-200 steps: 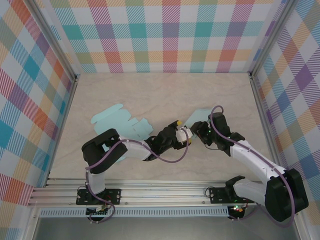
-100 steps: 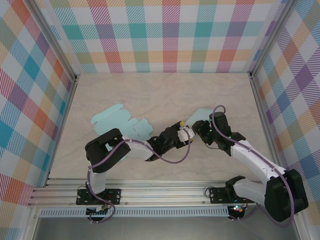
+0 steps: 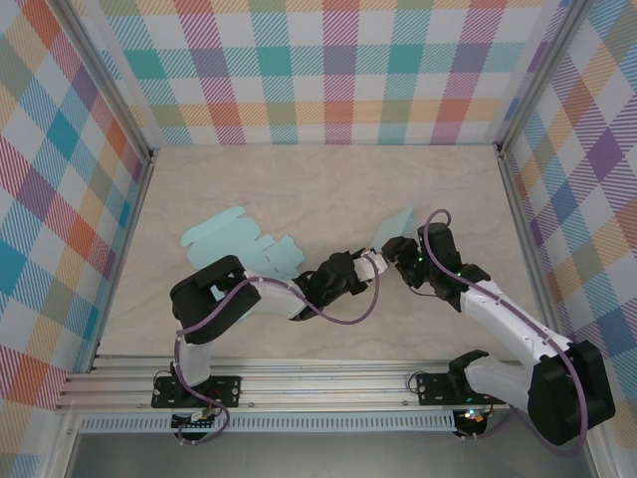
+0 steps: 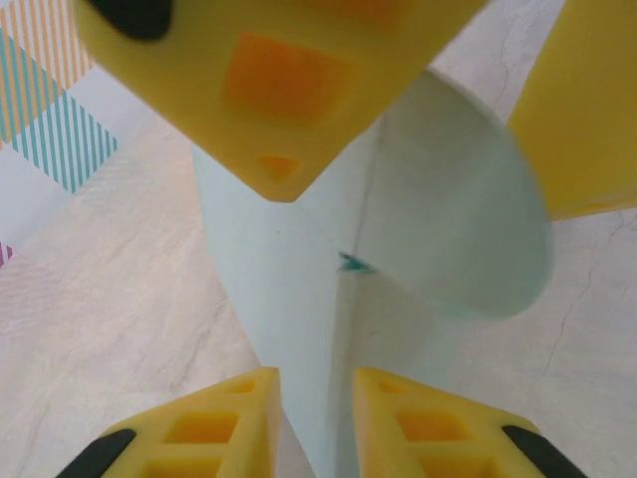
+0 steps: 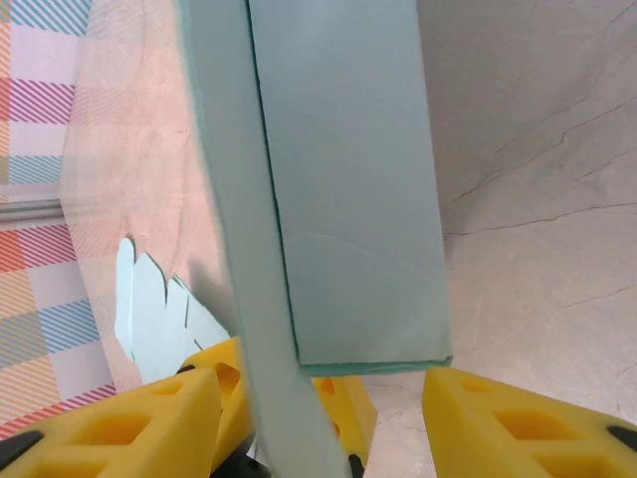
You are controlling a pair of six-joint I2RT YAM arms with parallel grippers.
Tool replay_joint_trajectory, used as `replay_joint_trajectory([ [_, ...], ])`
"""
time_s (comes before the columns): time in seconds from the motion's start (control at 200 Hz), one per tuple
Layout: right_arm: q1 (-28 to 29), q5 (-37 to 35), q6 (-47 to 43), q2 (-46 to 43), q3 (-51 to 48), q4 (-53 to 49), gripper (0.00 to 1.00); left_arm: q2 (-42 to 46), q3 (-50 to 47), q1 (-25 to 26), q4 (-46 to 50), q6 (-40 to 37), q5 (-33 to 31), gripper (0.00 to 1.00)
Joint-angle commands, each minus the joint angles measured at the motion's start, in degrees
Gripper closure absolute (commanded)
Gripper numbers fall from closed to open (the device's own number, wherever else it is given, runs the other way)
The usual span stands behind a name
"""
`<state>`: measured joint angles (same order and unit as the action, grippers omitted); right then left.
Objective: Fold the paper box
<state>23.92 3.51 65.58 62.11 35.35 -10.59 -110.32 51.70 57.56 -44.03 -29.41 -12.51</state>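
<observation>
The paper box (image 3: 398,227) is a pale teal folded sheet, raised off the table between the two grippers. In the left wrist view one of its flaps (image 4: 438,229) runs down into the narrow gap of my left gripper (image 4: 317,383), whose yellow fingers (image 4: 219,418) are closing around it. My left gripper (image 3: 366,267) meets my right gripper (image 3: 390,251) at mid-table. My right gripper (image 5: 318,388) stands open, its fingers wide on either side of the box panel (image 5: 348,179) and apart from its edge.
A second flat teal paper blank (image 3: 234,237) with notched tabs lies on the beige table at the left, also seen as a flat blank (image 5: 149,309) from the right wrist. Checked walls (image 3: 328,70) enclose three sides.
My left jaws have closed in on the box flap. My right jaws have widened. The box has tipped up and shifted slightly right.
</observation>
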Motion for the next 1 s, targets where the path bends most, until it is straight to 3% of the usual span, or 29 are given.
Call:
replay_joint_trajectory([
  [0.0, 1.1, 1.7, -2.4, -1.2, 1.1, -3.3, 0.44, 1.4, 1.1, -0.9, -1.2, 3.4, 1.8, 0.76],
  [0.485, 0.0, -1.4, -7.9, 3.4, 4.9, -4.9, 0.43, 4.2, -1.2, -6.0, 1.0, 12.3, 6.6, 0.68],
  [0.71, -0.1, -1.1, -9.0, 7.0, 6.7, -3.0, 0.44, 5.7, -2.5, -6.8, 2.6, 9.9, 10.7, 0.37],
  [0.84, -1.2, -2.1, -12.2, 7.8, 9.8, -5.9, 0.44, 5.9, -1.6, -6.6, 6.1, 7.4, 10.5, 0.35],
  [0.88, -2.2, -3.1, -13.4, 7.2, 10.5, -7.9, 0.43, 5.8, -1.0, -6.1, 7.2, 6.5, 10.4, 0.34],
  [0.995, -8.1, -4.9, -16.2, 3.8, 10.8, -12.1, 0.43, 2.9, 3.9, -2.8, 12.5, 2.3, 5.2, 0.15],
])
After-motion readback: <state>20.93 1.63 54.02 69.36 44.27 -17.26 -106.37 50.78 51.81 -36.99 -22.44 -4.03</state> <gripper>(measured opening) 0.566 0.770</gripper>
